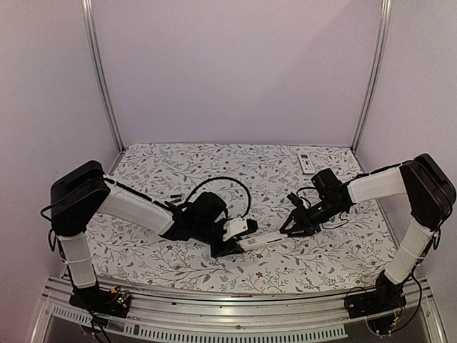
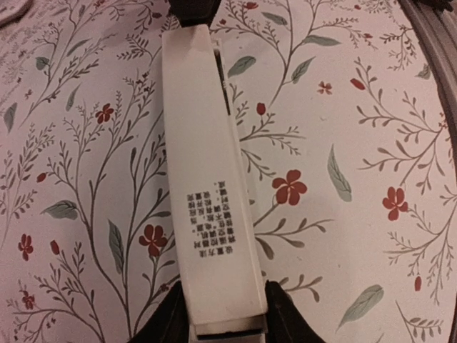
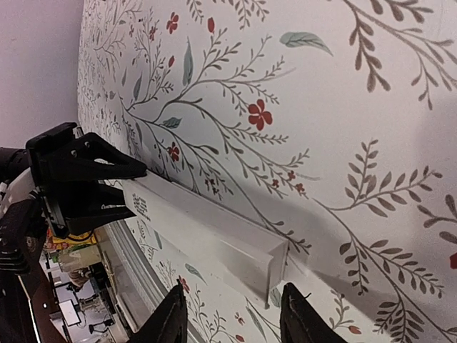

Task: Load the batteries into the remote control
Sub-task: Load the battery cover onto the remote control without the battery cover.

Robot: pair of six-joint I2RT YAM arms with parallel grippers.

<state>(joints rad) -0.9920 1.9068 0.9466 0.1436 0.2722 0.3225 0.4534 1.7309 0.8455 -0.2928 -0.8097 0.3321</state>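
Note:
My left gripper is shut on one end of a long white remote control and holds it back side up, just above the cloth. In the left wrist view the remote runs away from the gripper, with printed text on its back. My right gripper is open at the remote's far end. In the right wrist view its gripper has its fingers spread just short of that end, not touching it. Tiny dark batteries lie on the cloth behind the left arm, too small to make out.
A second white remote lies at the back right of the floral cloth. A black cable loops over the left wrist. Metal posts and white walls close in the back and sides. A metal rail runs along the near edge.

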